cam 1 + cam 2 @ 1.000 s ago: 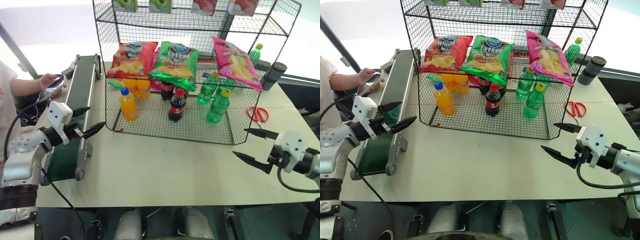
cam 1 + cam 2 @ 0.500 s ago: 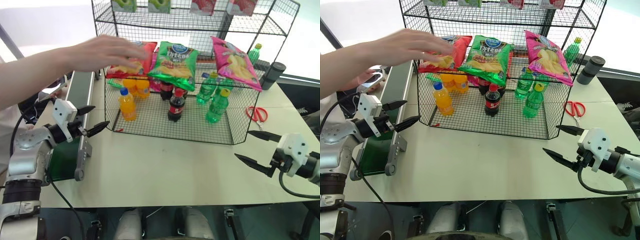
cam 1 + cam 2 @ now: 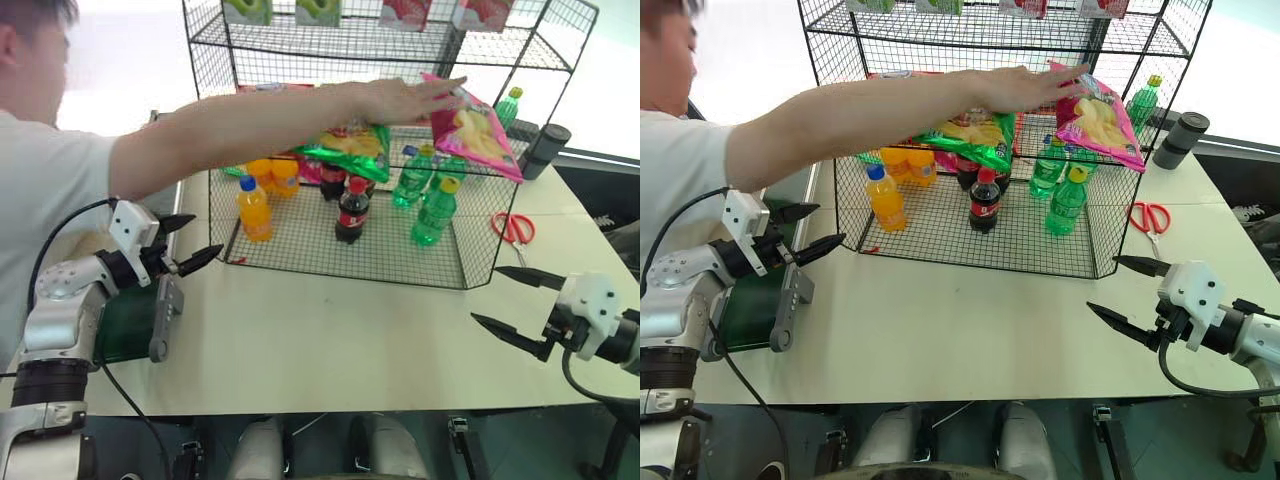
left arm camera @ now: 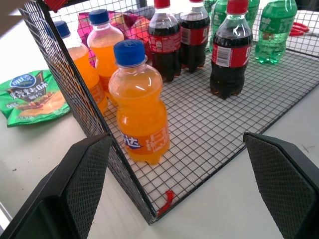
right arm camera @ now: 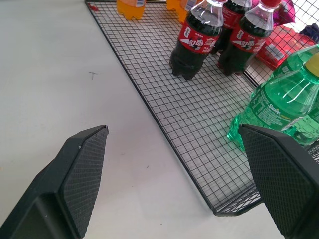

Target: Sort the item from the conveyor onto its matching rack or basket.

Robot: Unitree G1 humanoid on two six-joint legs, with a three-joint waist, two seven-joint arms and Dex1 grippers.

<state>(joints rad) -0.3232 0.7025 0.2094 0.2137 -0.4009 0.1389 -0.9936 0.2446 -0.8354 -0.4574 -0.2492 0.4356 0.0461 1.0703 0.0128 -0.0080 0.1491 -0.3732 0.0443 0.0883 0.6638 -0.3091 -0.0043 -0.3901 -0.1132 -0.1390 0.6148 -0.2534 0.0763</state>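
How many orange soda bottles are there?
3. All stand at the left end of the rack's bottom tier: one orange bottle in front, and two more side by side behind it. Others may hide behind the person's arm.

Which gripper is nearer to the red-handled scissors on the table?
Right. The right gripper hangs open just in front of the red-handled scissors, at the rack's right corner. The left gripper is open beyond the rack's opposite side, by the conveyor.

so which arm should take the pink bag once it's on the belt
Probably the left: its open gripper hovers right beside the conveyor. The right gripper is open too but across the table. A person's hand is on the pink bag at the rack.
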